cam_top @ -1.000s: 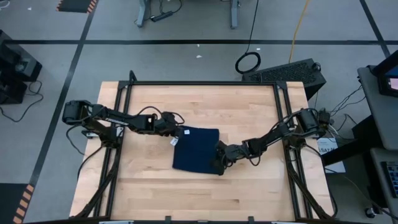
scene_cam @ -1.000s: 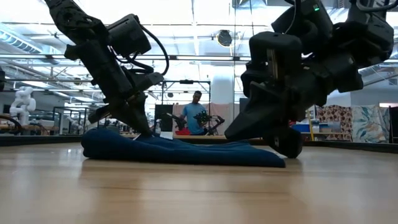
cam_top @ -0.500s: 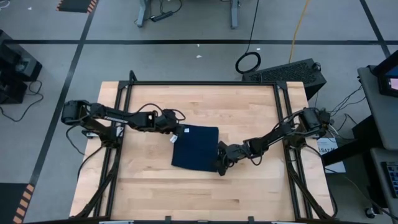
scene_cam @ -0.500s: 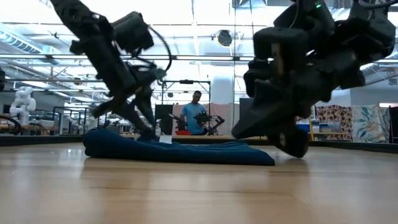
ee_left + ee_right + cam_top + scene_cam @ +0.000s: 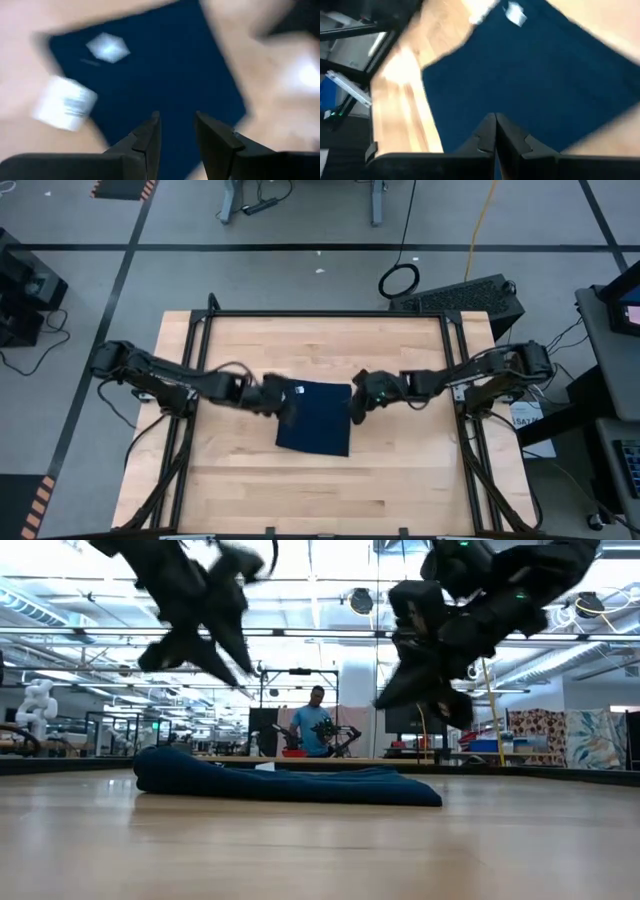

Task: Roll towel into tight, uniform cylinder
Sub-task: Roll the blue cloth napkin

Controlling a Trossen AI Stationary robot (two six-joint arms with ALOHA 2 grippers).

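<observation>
Workshop floor with taped lines surrounds a pale wooden table [image 5: 240,480] set in a dark frame; the low view looks past it to a person [image 5: 316,720] standing far back among benches.

Towel [image 5: 316,418]: dark navy, lying flat near the table's middle as a folded rectangle, small white tag [image 5: 297,391] at the corner on the left arm's side. Low view shows it limp, thicker at one end, thinning toward the other. No roll started that I can see.

Left gripper [image 5: 282,403]: above the towel's tag-side edge, lifted clear of the cloth in the low view. Wrist view shows its fingers [image 5: 150,135] parted with a gap, nothing between them.

Right gripper [image 5: 357,408]: over the opposite edge, also raised off the table. Its fingers [image 5: 490,131] are pressed together, empty.

Both arms blur in the low view, so exact height over the cloth is hard to judge.

Step in hand, as I read it: getting a hold on one edge to begin the roll. To do it well:
- both grippers should take the same edge, near its two corners
- the right one needs to part its fingers first
- turn the first fold small and snug, since a loose core makes a slack cylinder
- advance both ends evenly so it does not cone
</observation>
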